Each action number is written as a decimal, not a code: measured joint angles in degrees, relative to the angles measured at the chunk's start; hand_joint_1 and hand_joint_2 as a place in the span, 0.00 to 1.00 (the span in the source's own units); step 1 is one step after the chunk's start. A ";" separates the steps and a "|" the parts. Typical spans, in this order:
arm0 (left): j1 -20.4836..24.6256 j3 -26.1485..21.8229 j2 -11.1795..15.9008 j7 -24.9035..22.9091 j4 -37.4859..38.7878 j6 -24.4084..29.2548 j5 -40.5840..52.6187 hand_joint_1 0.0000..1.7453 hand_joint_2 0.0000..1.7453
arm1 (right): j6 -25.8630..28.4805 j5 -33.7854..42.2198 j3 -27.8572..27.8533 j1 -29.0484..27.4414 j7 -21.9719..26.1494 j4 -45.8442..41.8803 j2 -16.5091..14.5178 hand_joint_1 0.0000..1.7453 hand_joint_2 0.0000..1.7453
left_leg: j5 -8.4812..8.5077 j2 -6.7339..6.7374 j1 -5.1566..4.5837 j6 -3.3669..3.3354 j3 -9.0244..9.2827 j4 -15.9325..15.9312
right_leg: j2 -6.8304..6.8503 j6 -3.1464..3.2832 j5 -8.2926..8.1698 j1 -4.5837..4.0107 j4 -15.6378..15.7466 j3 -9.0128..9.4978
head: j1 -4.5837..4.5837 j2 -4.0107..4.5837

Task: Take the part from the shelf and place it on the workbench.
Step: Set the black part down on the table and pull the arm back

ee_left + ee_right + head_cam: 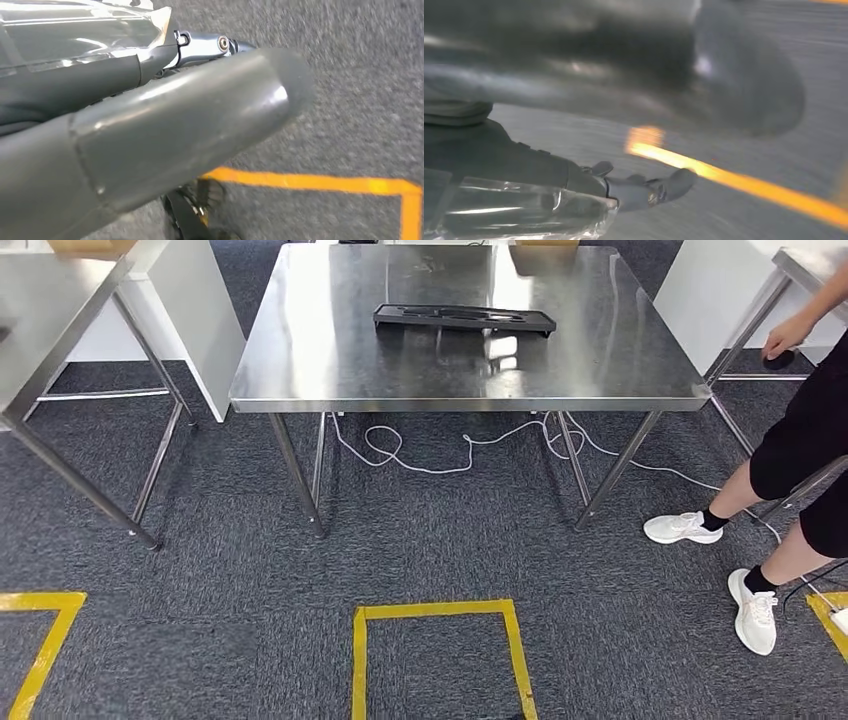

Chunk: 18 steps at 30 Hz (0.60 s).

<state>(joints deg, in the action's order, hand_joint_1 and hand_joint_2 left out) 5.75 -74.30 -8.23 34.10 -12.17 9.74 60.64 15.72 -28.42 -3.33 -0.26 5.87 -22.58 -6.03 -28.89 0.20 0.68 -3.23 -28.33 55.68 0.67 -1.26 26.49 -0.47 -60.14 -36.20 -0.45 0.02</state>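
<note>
A long black moulded part lies flat on the far half of the steel workbench, which stands straight ahead in the head view. My left hand hangs over grey carpet, its thick grey thumb in front and a finger stretched out beyond it, with nothing in it. My right hand is blurred. It also hangs above the carpet with a finger extended, and it holds nothing.
A person in white shoes stands at the right, holding a small dark object beside a side table. Another steel table stands at the left. A white cable trails under the workbench. A yellow tape square marks the carpet in front.
</note>
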 joint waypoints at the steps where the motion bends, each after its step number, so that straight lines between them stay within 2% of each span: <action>1: -0.05 0.03 0.02 0.20 0.00 0.04 0.00 0.00 0.00 | -0.92 -1.22 1.26 0.09 -3.94 2.27 0.30 0.00 0.00 | 0.72 0.14 -0.15 -0.31 -0.83 0.02 | -0.16 0.31 2.83 0.24 -2.92 -0.81 | -0.12 0.00; 2: -0.10 0.05 0.05 0.33 0.00 0.07 0.02 0.00 0.00 | -2.20 -2.12 2.45 0.20 -7.95 4.15 0.57 0.00 0.00 | 1.44 0.24 -0.24 -0.55 -1.73 0.05 | -0.25 0.50 5.44 0.42 -6.45 -1.45 | -0.25 0.00; 3: -0.14 0.07 0.10 0.41 0.00 0.08 0.04 0.00 0.00 | -3.62 -2.73 3.52 0.33 -11.82 5.69 0.90 0.00 0.00 | 2.20 0.35 -0.34 -0.55 -2.68 0.09 | -0.28 0.38 7.08 0.60 -9.81 -1.73 | -0.26 0.00; 4: -0.14 0.09 0.13 0.49 0.00 0.06 0.08 0.00 0.00 | -4.85 -3.13 4.41 0.46 -14.95 6.94 1.16 0.00 0.00 | 2.95 0.47 -0.38 -0.48 -3.65 0.14 | -0.29 -0.08 7.55 0.77 -12.10 -1.44 | -0.29 0.00; 5: -0.14 0.10 0.15 0.52 0.00 0.03 0.11 0.00 0.00 | -5.78 -3.35 5.07 0.62 -17.17 7.87 1.45 0.00 0.00 | 3.70 0.59 -0.38 -0.37 -4.66 0.20 | -0.29 -0.80 6.86 0.91 -12.67 -0.36 | -0.30 0.00; 6: -0.14 0.11 0.16 0.53 0.00 -0.02 0.13 0.00 0.00 | -6.36 -3.47 5.62 0.77 -18.52 8.61 1.70 0.00 0.00 | 4.44 0.68 -0.35 -0.19 -5.67 0.30 | -0.29 -1.56 5.56 1.07 -11.32 1.60 | -0.30 0.00; 7: -0.11 0.13 0.16 0.54 0.00 -0.06 0.15 0.00 0.00 | -6.63 -3.53 6.06 0.97 -19.05 9.16 1.94 0.00 0.00 | 5.15 0.73 -0.33 0.06 -6.49 0.47 | -0.29 -2.09 4.51 1.22 -8.00 4.54 | -0.31 0.00; 8: -0.08 0.13 0.16 0.55 0.00 -0.07 0.17 0.00 0.00 | -6.80 -3.57 6.44 1.25 -19.30 9.56 2.17 0.00 0.00 | 5.82 0.75 -0.37 0.38 -7.24 0.72 | -0.29 -2.26 4.30 1.19 -3.19 8.30 | -0.36 0.00; 9: -0.06 0.14 0.17 0.57 0.00 -0.08 0.19 0.00 0.00 | -6.89 -3.60 6.76 1.55 -19.45 9.89 2.36 0.00 0.00 | 6.49 0.81 -0.44 0.74 -7.78 0.95 | -0.38 -2.06 4.79 1.06 1.52 11.46 | -0.36 0.00; 10: -0.04 0.14 0.21 0.60 0.00 -0.08 0.20 0.00 0.00 | -6.95 -3.64 7.03 1.79 -19.50 10.22 2.51 0.00 0.00 | 7.20 0.87 -0.56 1.04 -8.10 1.11 | -0.45 -1.72 5.48 0.96 5.05 13.56 | -0.38 0.00; 11: -0.05 0.14 0.30 0.63 0.01 -0.08 0.21 0.00 0.00 | -7.03 -3.68 7.28 1.96 -19.54 10.54 2.55 0.00 0.00 | 7.83 0.91 -0.65 1.23 -8.40 1.24 | -0.53 -1.37 6.01 0.86 6.86 14.40 | -0.38 -0.01; 13: -0.11 0.14 0.51 0.67 0.02 -0.06 0.21 0.00 0.00 | -7.14 -3.46 7.66 2.11 -20.36 11.17 2.55 0.00 0.00 | 8.31 0.82 -0.45 1.53 -9.02 1.80 | -0.39 -0.75 5.64 1.41 6.35 13.22 | -0.19 -0.01; 14: -0.18 0.14 0.62 0.67 0.02 -0.05 0.20 0.00 0.00 | -7.23 -3.02 7.76 2.19 -21.19 11.40 2.51 0.00 0.00 | 7.25 0.68 -0.25 1.75 -9.47 2.69 | -0.22 -0.28 5.30 1.59 5.94 12.69 | -0.07 -0.01; 15: -0.26 0.14 0.66 0.67 0.03 -0.04 0.20 0.00 0.00 | -7.35 -2.17 7.73 2.21 -22.15 11.56 2.47 0.00 0.00 | 4.91 0.54 -0.06 2.05 -10.01 4.49 | 0.04 0.36 4.84 1.70 5.72 12.12 | 0.08 0.00; 17: -0.42 0.14 0.69 0.67 0.05 -0.05 0.21 0.00 0.00 | -7.58 -0.25 7.17 2.18 -22.66 11.70 2.38 0.00 0.00 | -1.55 0.32 0.14 2.59 -11.08 10.66 | 0.42 1.40 3.66 1.37 5.52 10.79 | 0.18 0.00; 18: -0.48 0.14 0.68 0.66 0.07 -0.07 0.32 0.00 0.00 | -7.64 0.43 6.76 2.16 -22.10 11.71 2.32 0.00 0.00 | -3.87 0.27 0.22 2.78 -11.37 14.16 | 0.54 1.67 2.98 1.19 5.40 9.91 | 0.21 0.00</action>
<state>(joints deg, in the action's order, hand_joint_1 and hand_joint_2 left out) 5.28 -74.16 -7.55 34.76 -12.10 9.67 60.96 8.08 -27.98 3.43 1.90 -16.23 -10.87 -3.70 -32.77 0.47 0.90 -0.45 -39.71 69.84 1.20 0.41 29.47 0.72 -54.74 -26.29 -0.24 0.02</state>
